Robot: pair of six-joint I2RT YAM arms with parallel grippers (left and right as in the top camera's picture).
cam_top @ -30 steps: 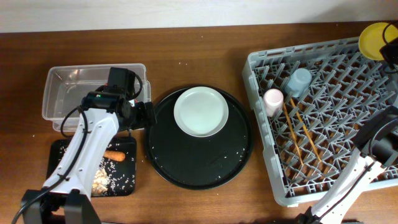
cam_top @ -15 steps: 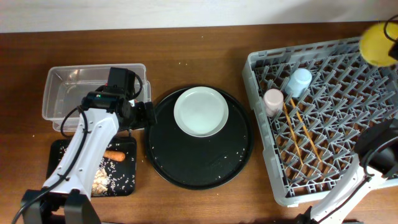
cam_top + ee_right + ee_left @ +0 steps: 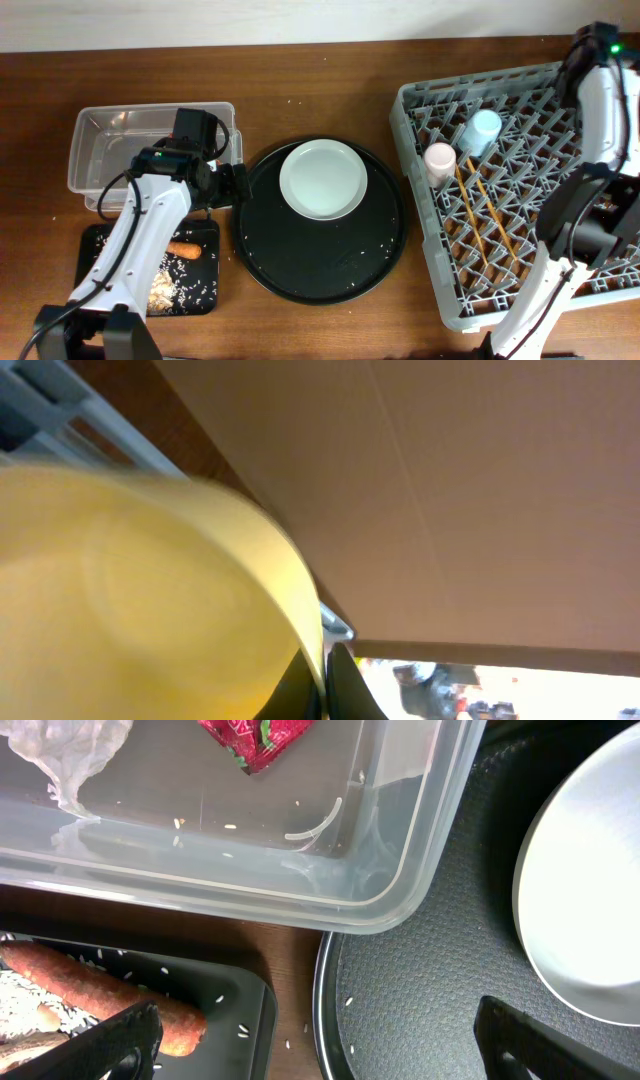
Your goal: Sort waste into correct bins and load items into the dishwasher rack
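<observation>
My left gripper (image 3: 330, 1050) is open and empty, hovering over the gap between the small black tray (image 3: 235, 1010) and the round black tray (image 3: 430, 990); it also shows in the overhead view (image 3: 226, 186). The clear tub (image 3: 110, 150) holds the red wrapper (image 3: 255, 738) and white tissue (image 3: 70, 750). The carrot piece (image 3: 184, 250) and crumbs lie in the small black tray (image 3: 100, 245). The grey-green plate (image 3: 322, 178) sits on the round tray. My right gripper (image 3: 325, 675) is shut on the yellow bowl's rim (image 3: 140, 600) above the rack's far right corner (image 3: 560, 75). The bowl is out of frame in the overhead view.
The rack (image 3: 450, 290) holds the pink cup (image 3: 438, 160), the blue cup (image 3: 482, 130) and the chopsticks (image 3: 482, 215). My right arm (image 3: 600, 95) reaches over the rack's right side. Rice grains are scattered on the round black tray (image 3: 330, 265).
My right arm has swung in over the rack's far right corner with the yellow bowl, which now is out of frame in the overhead view. The left arm has not moved.
</observation>
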